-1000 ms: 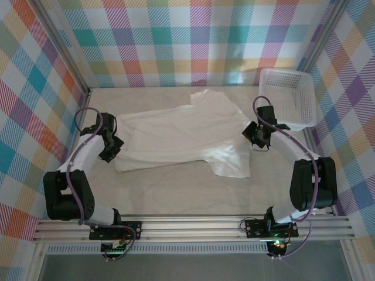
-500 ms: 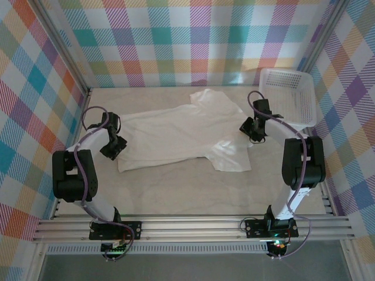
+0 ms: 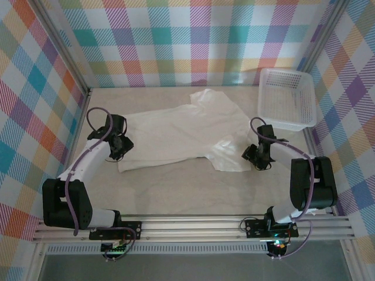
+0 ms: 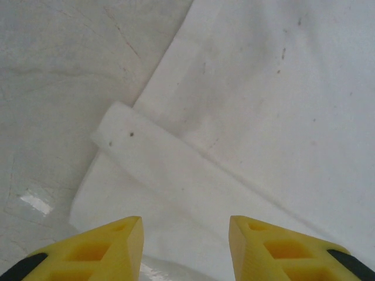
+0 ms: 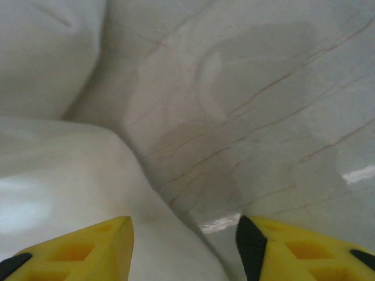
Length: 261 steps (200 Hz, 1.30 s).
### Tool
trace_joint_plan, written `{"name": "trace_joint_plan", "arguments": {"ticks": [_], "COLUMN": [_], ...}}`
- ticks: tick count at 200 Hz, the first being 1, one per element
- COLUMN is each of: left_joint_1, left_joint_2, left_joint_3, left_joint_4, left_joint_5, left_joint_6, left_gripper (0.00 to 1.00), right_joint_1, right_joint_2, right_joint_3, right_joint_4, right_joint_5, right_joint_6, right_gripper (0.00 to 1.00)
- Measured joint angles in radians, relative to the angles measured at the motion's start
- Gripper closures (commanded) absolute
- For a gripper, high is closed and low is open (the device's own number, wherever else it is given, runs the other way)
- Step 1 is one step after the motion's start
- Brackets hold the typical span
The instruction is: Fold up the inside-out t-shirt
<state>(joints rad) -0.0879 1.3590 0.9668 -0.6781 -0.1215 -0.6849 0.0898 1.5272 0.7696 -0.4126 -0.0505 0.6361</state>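
At opposite ends of the t-shirt spread on the worktop, we hold left fingers and right fingers parted and empty, probably to pinch its edges for folding.

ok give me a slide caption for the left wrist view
Open left end effector poised over a folded-back edge of the white t-shirt on the pale table

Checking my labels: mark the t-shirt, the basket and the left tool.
t-shirt point(image 3: 176, 137), top view, middle of body.
basket point(image 3: 287, 99), top view, mesh floor.
left tool point(image 4: 184, 234), left wrist view, midway between fingertips.
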Motion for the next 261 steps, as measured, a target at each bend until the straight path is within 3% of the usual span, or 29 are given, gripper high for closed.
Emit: {"name": "trace_joint_plan", "arguments": {"ticks": [13,25,56,79,100,120,141,154,165,177,187,199,261], "left_joint_1": [-0.002,-0.002,-0.002,-0.003,-0.005,-0.009,-0.010,-0.011,-0.014,-0.019,-0.024,-0.030,-0.042], "left_joint_2": [-0.008,-0.019,-0.056,-0.081,-0.084,-0.071,-0.014,0.035,0.077,0.123,0.161,0.227,0.647], "left_joint_3": [-0.006,-0.007,-0.007,-0.007,-0.007,-0.004,0.019,0.044,0.065,0.087,0.110,0.154,0.430], "left_joint_4": [0.003,0.005,0.005,0.009,0.026,0.029,0.027,0.027,0.026,0.027,0.027,0.027,0.026], "left_joint_5": [0.001,0.000,0.000,0.008,0.014,0.025,0.036,0.050,0.059,0.076,0.088,0.107,0.121], "left_joint_6": [0.017,0.029,0.071,0.087,0.097,0.100,0.100,0.100,0.099,0.098,0.095,0.089,0.052], "left_gripper": [0.56,0.56,0.56,0.56,0.56,0.55,0.54,0.54,0.56,0.68,0.86,1.00,1.00], "right_joint_1": [0.005,0.004,0.068,0.104,0.108,0.096,0.076,0.066,0.060,0.050,0.043,0.037,0.037], "right_joint_2": [0.022,0.033,0.049,0.145,0.267,0.436,0.584,0.602,0.581,0.538,0.495,0.455,0.432], "right_joint_3": [0.008,0.019,0.113,0.364,0.624,0.912,1.111,1.093,1.012,0.888,0.778,0.673,0.561], "right_joint_4": [0.014,0.005,0.006,0.008,0.003,-0.034,-0.076,-0.092,-0.089,-0.084,-0.080,-0.083,-0.077], "right_joint_5": [-0.035,-0.044,-0.170,-0.259,-0.253,-0.188,-0.156,-0.139,-0.126,-0.112,-0.103,-0.086,-0.036], "right_joint_6": [-0.015,-0.022,-0.024,-0.007,0.033,0.057,0.061,0.058,0.056,0.047,0.043,0.032,-0.016], "right_gripper": [0.87,1.00,1.00,1.00,1.00,0.53,0.42,0.44,0.52,0.67,0.80,0.89,0.88]}}
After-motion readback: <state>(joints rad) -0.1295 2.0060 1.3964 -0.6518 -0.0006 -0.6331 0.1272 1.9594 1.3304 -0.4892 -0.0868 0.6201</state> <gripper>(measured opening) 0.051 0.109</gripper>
